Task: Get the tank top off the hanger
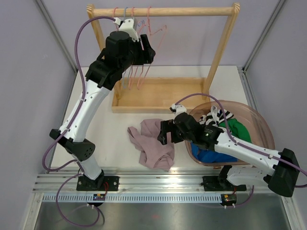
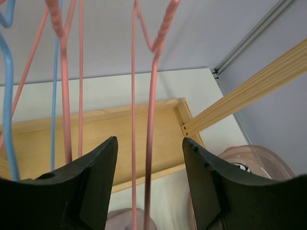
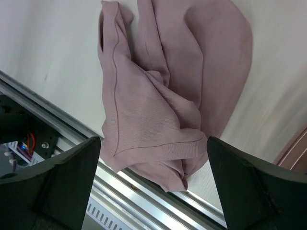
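Note:
The mauve tank top (image 1: 151, 144) lies crumpled on the white table, off any hanger; it fills the right wrist view (image 3: 163, 105). My right gripper (image 1: 164, 134) hovers open just above its right edge, with the cloth showing between the fingers (image 3: 153, 143). My left gripper (image 1: 146, 51) is raised at the wooden rack, open (image 2: 149, 141), with the bare wire of a pink hanger (image 2: 151, 110) passing between its jaws, not clamped. That pink hanger (image 1: 149, 36) hangs from the rail with nothing on it.
Other pink and blue hangers (image 2: 7, 96) hang from the wooden rail (image 1: 163, 11) over the rack's wooden base (image 1: 163, 96). A pink basket (image 1: 261, 127) with green, blue and striped clothes sits at right. The metal rail (image 1: 158, 182) runs along the near edge.

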`<state>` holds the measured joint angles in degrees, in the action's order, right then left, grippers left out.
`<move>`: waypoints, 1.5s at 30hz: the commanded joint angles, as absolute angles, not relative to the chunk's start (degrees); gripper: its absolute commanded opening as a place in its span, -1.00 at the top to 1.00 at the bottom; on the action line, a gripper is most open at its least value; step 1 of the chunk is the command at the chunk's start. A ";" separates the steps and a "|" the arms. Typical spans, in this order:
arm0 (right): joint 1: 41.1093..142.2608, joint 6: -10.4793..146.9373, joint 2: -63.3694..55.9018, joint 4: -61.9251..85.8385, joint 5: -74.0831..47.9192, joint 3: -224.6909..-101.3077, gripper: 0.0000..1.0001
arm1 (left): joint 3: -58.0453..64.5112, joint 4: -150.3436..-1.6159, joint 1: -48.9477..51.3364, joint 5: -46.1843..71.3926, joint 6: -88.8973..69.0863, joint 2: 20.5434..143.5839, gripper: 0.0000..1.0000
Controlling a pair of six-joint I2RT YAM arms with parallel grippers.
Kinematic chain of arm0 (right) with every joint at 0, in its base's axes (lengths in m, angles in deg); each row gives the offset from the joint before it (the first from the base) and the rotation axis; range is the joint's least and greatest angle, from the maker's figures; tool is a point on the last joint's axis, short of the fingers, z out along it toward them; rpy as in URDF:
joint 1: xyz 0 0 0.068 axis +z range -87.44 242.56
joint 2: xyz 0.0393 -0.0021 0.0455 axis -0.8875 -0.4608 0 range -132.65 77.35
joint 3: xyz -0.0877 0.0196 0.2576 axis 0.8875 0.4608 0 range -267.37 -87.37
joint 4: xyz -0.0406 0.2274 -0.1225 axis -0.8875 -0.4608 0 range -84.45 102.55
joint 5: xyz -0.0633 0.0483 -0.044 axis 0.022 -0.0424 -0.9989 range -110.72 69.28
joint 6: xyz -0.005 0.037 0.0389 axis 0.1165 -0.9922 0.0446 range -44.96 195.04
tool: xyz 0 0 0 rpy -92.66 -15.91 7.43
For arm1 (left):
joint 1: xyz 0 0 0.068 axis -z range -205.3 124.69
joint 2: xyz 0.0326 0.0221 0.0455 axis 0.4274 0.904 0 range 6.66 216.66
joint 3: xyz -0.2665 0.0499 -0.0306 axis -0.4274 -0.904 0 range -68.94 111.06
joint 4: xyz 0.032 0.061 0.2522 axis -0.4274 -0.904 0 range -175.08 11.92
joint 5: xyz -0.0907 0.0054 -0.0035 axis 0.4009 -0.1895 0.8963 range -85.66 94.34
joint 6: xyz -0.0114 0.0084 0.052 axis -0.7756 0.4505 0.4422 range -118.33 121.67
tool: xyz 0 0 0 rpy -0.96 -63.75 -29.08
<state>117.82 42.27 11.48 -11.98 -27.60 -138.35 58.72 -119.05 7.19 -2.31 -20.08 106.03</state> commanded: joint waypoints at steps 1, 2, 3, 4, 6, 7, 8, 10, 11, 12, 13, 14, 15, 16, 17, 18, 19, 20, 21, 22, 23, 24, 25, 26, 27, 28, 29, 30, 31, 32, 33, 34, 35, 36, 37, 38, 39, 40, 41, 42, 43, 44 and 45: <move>118.63 44.89 7.41 -9.94 -27.22 -140.10 -0.99 | 55.44 -114.83 7.21 2.40 -21.35 96.86 -0.97; 118.72 44.98 7.39 -10.12 -27.66 -140.27 -0.99 | 54.65 -114.47 7.39 2.76 -21.18 96.83 -0.98; 118.81 44.99 5.04 -10.47 -28.97 -140.62 -0.99 | 54.20 -114.47 7.65 2.85 -21.09 94.57 -0.98; 119.24 44.99 3.71 -11.17 -29.77 -141.15 -0.99 | 53.07 -114.73 7.91 2.76 -20.92 93.07 -0.98; 120.12 44.90 -0.41 -12.84 -32.13 -142.82 -0.99 | 51.31 -114.82 8.71 1.45 -20.65 90.52 -0.98; 120.91 44.90 -1.83 -13.37 -32.93 -143.43 -0.99 | 49.04 -114.39 8.88 1.09 -20.48 87.37 -0.98; 121.44 44.90 -3.23 -14.07 -33.64 -144.48 -0.99 | 47.45 -114.03 9.23 0.83 -20.47 85.86 -0.98; 122.15 44.90 -7.19 -14.17 -34.34 -145.37 -0.99 | 42.19 -112.11 9.41 0.30 -20.47 80.42 -0.98; 122.50 44.81 -9.73 -13.99 -34.26 -145.98 -0.99 | 40.50 -111.40 9.50 0.21 -20.47 78.48 -0.98; 122.59 44.72 -11.14 -14.08 -34.08 -146.42 -0.99 | 39.10 -111.05 9.59 0.04 -20.56 76.81 -0.98; 122.67 44.63 -12.38 -14.08 -34.00 -146.78 -0.99 | 37.69 -110.69 9.59 -0.14 -20.65 73.92 -0.98; 122.85 44.63 -15.00 -13.82 -33.73 -147.48 -0.99 | 35.41 -110.78 9.67 -0.49 -20.65 72.50 -0.98; 122.94 44.63 -16.42 -13.64 -33.03 -147.74 -0.99 | 34.17 -110.78 9.68 -0.75 -20.65 71.27 -0.98; 123.03 44.46 -17.82 -13.64 -32.77 -148.18 -0.99 | 33.12 -111.04 9.68 -1.10 -20.56 69.87 -0.98; 123.11 44.54 -20.88 -13.73 -32.68 -148.88 -0.99 | 31.19 -111.22 9.68 -1.80 -20.30 67.50 -0.98; 123.29 44.46 -22.39 -13.73 -32.76 -149.32 -0.99 | 30.39 -111.48 9.68 -2.33 -20.12 66.17 -0.98; 123.46 44.72 -24.06 -13.99 -32.94 -149.68 -0.99 | 29.60 -112.35 9.68 -3.12 -19.77 65.03 -0.98; 123.55 44.81 -26.95 -14.77 -33.11 -150.64 -0.99 | 27.68 -112.88 9.68 -4.95 -19.60 62.67 -0.98; 123.73 44.81 -28.20 -14.87 -33.12 -150.91 -0.95 | 26.79 -113.24 9.68 -5.67 -19.25 61.60 -0.98; 123.73 45.07 -28.99 -14.70 -32.51 -151.00 -0.73 | 25.65 -114.11 9.68 -6.46 -18.81 60.55 -0.98; 123.82 45.16 -29.35 -13.82 -31.80 -150.82 -0.46 | 24.59 -114.47 9.68 -7.95 -18.72 59.32 -0.98; 123.82 45.07 -28.92 -13.38 -31.45 -150.65 -0.06 | 21.97 -115.17 9.68 -8.31 -18.54 57.04 -0.98; 123.82 44.90 -28.30 -12.94 -31.53 -150.47 0.39 | 20.38 -115.26 9.68 -8.66 -18.45 55.54 -0.98; 123.82 44.90 -26.21 -12.76 -31.71 -150.21 0.65 | 18.79 -115.26 9.68 -9.19 -18.37 54.31 -0.98; 123.99 44.81 -24.88 -13.11 -32.75 -150.29 0.89 | 16.69 -115.26 9.68 -9.63 -18.28 51.42 -0.98; 123.91 44.72 -23.39 -13.37 -33.63 -150.21 1.00 | 12.93 -115.17 9.68 -10.15 -18.19 50.00 -0.98; 123.99 44.63 -19.81 -13.98 -34.60 -149.95 1.00 | 10.63 -115.00 9.68 -11.29 -18.10 48.77 -0.98; 123.99 44.55 -17.95 -14.16 -36.09 -149.77 1.00 | 8.60 -114.82 9.68 -12.00 -18.01 45.97 -0.98; 123.91 44.55 -16.01 -15.12 -36.89 -149.77 1.00 | 4.76 -115.00 9.68 -12.79 -17.93 44.73 -0.98; 123.91 44.55 -11.73 -15.74 -38.55 -149.85 1.00 | 2.98 -115.17 9.68 -14.45 -17.84 43.41 -0.98; 123.91 44.46 -9.60 -16.44 -39.70 -150.03 1.00 | 1.31 -115.61 9.68 -15.42 -17.58 41.05 -0.98; 123.91 44.46 -7.66 -18.45 -40.75 -150.90 1.00 | -2.28 -115.87 9.68 -16.22 -17.31 39.80 -0.98; 123.82 44.46 -3.90 -19.78 -43.29 -151.52 1.00 | -3.71 -116.40 9.68 -18.40 -17.05 38.75 -0.98; 123.90 44.46 -2.30 -21.27 -44.62 -152.31 1.00 | -5.37 -117.36 9.68 -19.81 -16.79 37.87 -0.98; 123.82 44.54 0.59 -24.24 -45.85 -153.88 1.00 | -7.83 -118.07 9.68 -22.79 -16.35 36.03 -0.98; 123.90 44.63 1.92 -25.84 -48.30 -154.94 1.00 | -9.24 -118.68 9.68 -24.47 -16.26 35.23 -0.98; 123.82 44.55 2.98 -29.25 -49.63 -155.91 1.00 | -10.48 -119.38 9.68 -25.96 -16.17 34.35 -0.98; 123.73 44.46 4.91 -31.02 -50.94 -157.92 1.00 | -11.71 -119.48 9.68 -28.15 -16.17 32.69 -0.98; 123.73 44.28 5.80 -33.13 -54.18 -159.07 1.00 | -14.16 -119.39 9.68 -28.79 -16.17 31.80 -0.98; 123.73 43.67 6.50 -37.15 -55.86 -160.30 1.00 | -15.14 -119.22 9.68 -29.14 -16.08 30.92 -0.98; 123.73 43.49 8.07 -39.02 -57.53 -162.49 1.00 | -16.37 -119.04 9.68 -29.93 -16.08 30.22 -0.98; 123.73 43.14 8.87 -40.78 -60.59 -163.64 1.00 | -18.03 -118.78 9.68 -30.28 -16.17 28.82 -0.98; 123.64 42.62 9.58 -42.62 -62.02 -164.70 1.00 | -18.83 -118.25 9.59 -30.63 -16.17 28.28 -0.98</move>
